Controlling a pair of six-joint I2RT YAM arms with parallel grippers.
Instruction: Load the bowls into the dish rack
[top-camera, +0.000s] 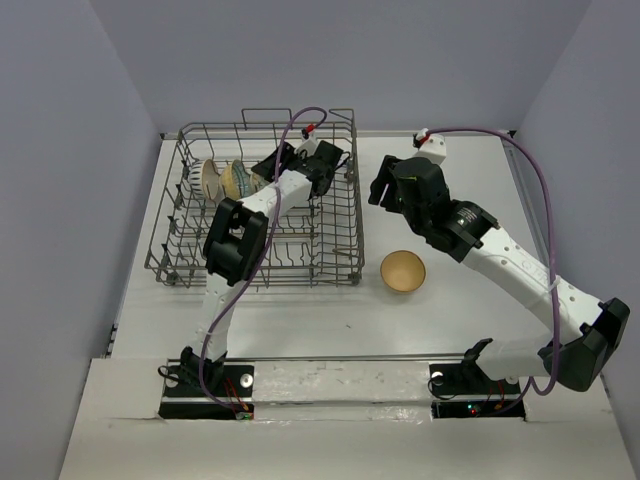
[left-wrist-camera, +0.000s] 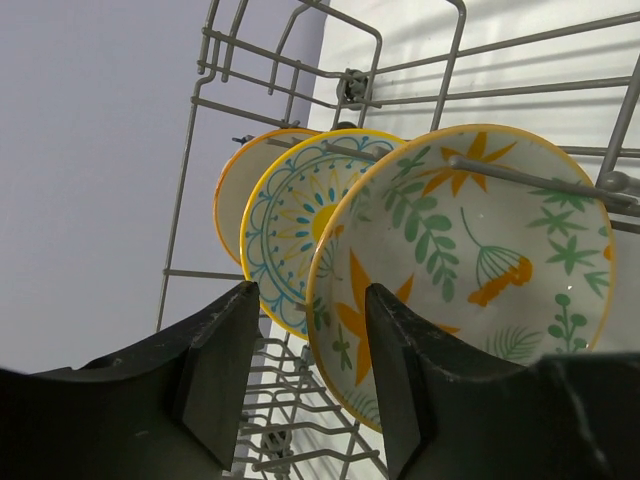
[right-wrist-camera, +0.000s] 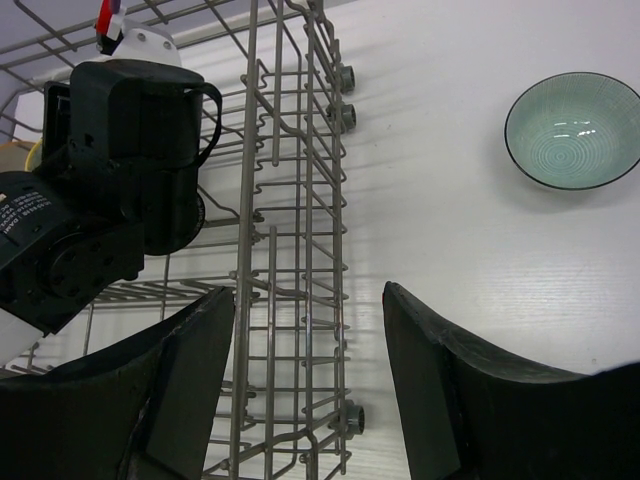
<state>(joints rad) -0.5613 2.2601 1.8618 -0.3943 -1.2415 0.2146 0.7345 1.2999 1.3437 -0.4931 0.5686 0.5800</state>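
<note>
Three bowls stand on edge in the grey wire dish rack (left-wrist-camera: 196, 100): an orange-rimmed pale bowl (left-wrist-camera: 238, 185) at the back, a blue-patterned bowl (left-wrist-camera: 295, 220), and nearest a leaf-and-flower bowl (left-wrist-camera: 490, 250). My left gripper (left-wrist-camera: 312, 290) is open astride the near bowl's rim, with a gap on both sides. In the top view it (top-camera: 268, 172) sits inside the rack (top-camera: 352, 215) beside the bowls (top-camera: 225, 180). A tan bowl (top-camera: 403, 271) lies on the table. My right gripper (right-wrist-camera: 308, 292) hangs open and empty over the rack's right wall (right-wrist-camera: 305, 200). A teal bowl (right-wrist-camera: 572, 130) sits upright on the table beyond it.
The left arm's wrist (right-wrist-camera: 110, 180) fills the rack's right part, close to the right gripper (top-camera: 380, 190). Purple cables loop above both arms. Grey walls close in the table on the left, back and right.
</note>
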